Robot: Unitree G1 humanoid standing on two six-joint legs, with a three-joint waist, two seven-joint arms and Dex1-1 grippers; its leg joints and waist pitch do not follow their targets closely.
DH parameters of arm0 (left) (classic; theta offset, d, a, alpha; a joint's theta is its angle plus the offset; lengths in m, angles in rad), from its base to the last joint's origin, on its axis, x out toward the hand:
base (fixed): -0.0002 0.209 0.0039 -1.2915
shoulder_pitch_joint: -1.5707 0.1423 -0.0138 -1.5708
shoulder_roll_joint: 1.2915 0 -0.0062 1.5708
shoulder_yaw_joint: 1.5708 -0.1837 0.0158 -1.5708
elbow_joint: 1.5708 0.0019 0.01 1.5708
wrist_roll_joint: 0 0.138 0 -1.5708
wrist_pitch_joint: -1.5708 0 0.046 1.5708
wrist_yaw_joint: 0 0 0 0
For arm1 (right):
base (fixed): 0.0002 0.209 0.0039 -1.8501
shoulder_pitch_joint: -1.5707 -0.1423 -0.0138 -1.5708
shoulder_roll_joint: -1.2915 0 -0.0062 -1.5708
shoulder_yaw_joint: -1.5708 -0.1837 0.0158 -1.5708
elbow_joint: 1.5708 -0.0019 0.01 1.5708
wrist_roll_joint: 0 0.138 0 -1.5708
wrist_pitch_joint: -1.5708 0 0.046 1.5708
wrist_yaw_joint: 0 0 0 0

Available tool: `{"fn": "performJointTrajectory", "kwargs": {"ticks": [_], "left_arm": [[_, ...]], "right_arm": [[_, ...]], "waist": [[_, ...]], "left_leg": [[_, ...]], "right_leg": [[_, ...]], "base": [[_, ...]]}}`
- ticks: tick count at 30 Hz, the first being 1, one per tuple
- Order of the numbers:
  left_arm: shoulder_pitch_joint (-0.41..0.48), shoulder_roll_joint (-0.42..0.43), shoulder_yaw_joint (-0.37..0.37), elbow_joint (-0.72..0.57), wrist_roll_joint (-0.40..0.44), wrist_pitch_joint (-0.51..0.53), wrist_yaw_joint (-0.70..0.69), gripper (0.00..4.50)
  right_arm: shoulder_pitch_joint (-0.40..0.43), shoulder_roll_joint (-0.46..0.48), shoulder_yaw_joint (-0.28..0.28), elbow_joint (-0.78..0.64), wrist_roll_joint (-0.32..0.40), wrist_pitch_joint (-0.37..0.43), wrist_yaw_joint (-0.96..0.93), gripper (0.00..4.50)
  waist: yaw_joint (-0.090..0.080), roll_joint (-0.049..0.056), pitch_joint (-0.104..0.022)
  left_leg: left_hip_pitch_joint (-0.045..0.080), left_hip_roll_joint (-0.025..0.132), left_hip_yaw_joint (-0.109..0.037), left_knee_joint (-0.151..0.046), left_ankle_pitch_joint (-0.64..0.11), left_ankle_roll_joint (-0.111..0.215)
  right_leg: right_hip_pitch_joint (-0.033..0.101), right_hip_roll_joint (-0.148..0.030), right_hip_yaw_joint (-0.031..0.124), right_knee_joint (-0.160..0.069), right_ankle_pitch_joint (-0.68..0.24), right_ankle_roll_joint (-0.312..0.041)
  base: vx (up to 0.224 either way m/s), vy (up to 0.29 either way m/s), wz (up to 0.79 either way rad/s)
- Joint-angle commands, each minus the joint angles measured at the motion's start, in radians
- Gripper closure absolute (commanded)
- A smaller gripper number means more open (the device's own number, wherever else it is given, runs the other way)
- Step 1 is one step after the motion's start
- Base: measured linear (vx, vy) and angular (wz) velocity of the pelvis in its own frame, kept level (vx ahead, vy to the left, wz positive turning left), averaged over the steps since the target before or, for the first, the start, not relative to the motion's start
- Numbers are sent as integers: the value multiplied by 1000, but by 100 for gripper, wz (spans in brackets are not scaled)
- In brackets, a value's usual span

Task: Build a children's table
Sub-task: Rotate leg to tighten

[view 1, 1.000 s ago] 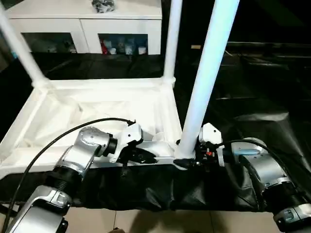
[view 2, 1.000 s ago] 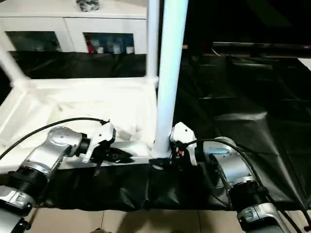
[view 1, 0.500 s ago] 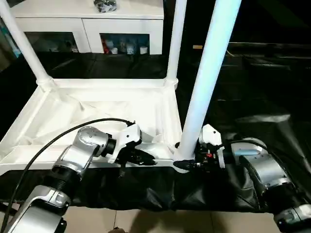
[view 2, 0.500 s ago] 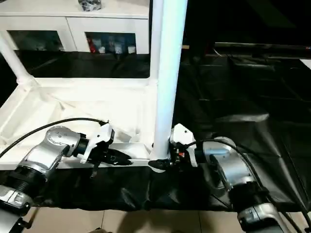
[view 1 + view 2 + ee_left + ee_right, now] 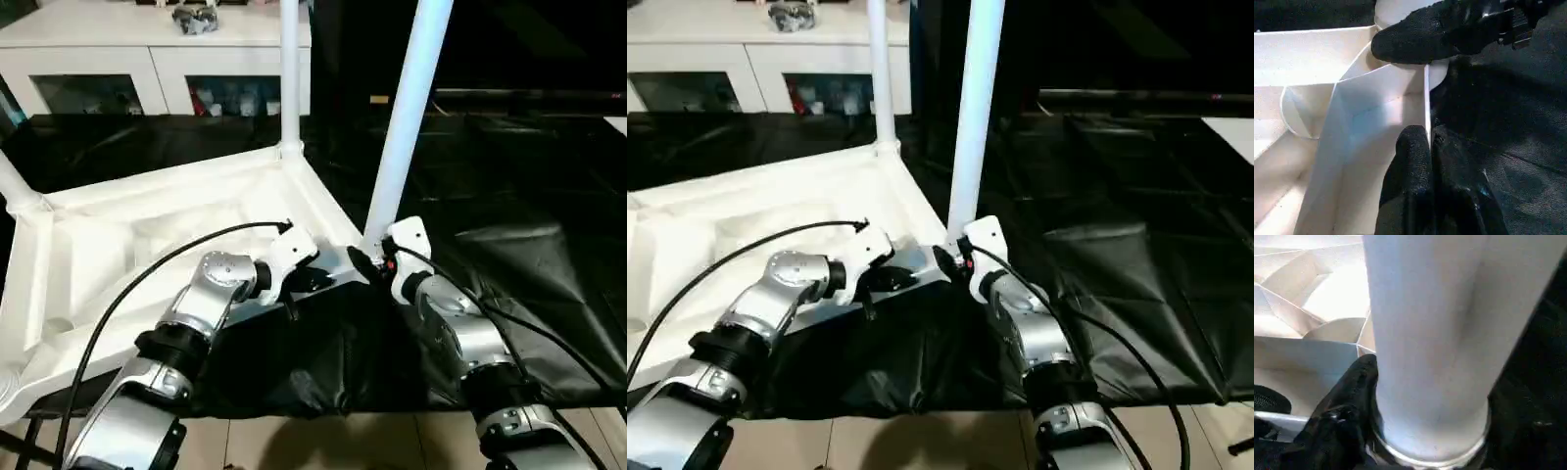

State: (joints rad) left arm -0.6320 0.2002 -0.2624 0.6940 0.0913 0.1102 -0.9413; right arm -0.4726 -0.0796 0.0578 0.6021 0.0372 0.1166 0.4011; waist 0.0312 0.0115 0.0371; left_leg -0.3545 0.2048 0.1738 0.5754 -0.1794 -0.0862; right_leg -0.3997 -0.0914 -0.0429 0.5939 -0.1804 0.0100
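Nearest the camera, two silver forearms reach forward over a crumpled black sheet that covers the work surface. The left gripper has its fingers pressed together on the thin near rim of the children's table, pinching that white edge just left of the near right corner. The right gripper sits at that same corner, its fingers spread around the base of the near right leg, one black finger lying against the leg's left side; the other is hard to make out in the wrist view. The table lies upside down on the sheet, ribbed underside up, turned so that this corner points to the right. The near right leg stands upright in its socket, leaning slightly to the right. Farther back, a second leg rises from the far right corner, and another leg's base shows at the far left. Beyond the table stands a white glass-doored cabinet with small objects on top.
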Motion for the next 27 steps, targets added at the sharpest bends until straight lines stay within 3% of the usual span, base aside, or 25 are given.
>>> {"fn": "performJointTrajectory", "kwargs": {"ticks": [1,4,6,11,14,18,21,27], "left_arm": [[-6,-77,-96,-19,-2,-48,-45,450],[6,-50,-99,-32,5,-55,-76,450],[23,-6,-99,-53,4,-61,-130,450],[47,58,-86,-72,-14,-78,-206,450],[61,106,-81,-91,-37,-91,-282,450],[68,143,-78,-112,-59,-90,-348,450],[69,168,-80,-120,-67,-91,-391,450],[69,195,-85,-120,-72,-102,-437,450]], "right_arm": [[-13,59,92,-4,6,0,102,111],[-4,19,111,-9,-18,-22,136,66],[13,-53,131,-20,-30,-56,230,66],[43,-167,155,-71,5,-86,451,66],[55,-238,177,-115,39,-89,630,66],[50,-279,198,-137,81,-66,756,66],[49,-300,217,-152,94,-41,829,93],[58,-317,231,-182,114,-1,906,131]], "waist": [[1,-5,-47],[7,-4,-52],[9,-4,-55],[10,-4,-59],[16,-6,-56],[25,-4,-50],[28,-8,-49],[35,-9,-54]], "left_leg": [[1,10,-2,-77,-356,11],[2,13,3,-73,-314,21],[-6,13,3,-70,-268,37],[-7,14,7,-61,-201,82],[-7,17,9,-61,-204,96],[-1,22,9,-69,-277,68],[-1,23,9,-70,-281,61],[-3,22,9,-66,-216,66]], "right_leg": [[30,-33,25,-91,-381,-157],[33,-33,28,-81,-287,-191],[44,-34,26,-71,-210,-212],[50,-32,25,-56,-68,-264],[52,-32,23,-57,-83,-271],[45,-34,23,-67,-222,-252],[42,-35,25,-68,-247,-243],[46,-35,25,-58,-165,-254]], "base": [[0,0,0],[0,0,0],[0,0,0],[0,0,0],[0,0,0],[0,0,0],[0,0,0],[0,0,0]]}}
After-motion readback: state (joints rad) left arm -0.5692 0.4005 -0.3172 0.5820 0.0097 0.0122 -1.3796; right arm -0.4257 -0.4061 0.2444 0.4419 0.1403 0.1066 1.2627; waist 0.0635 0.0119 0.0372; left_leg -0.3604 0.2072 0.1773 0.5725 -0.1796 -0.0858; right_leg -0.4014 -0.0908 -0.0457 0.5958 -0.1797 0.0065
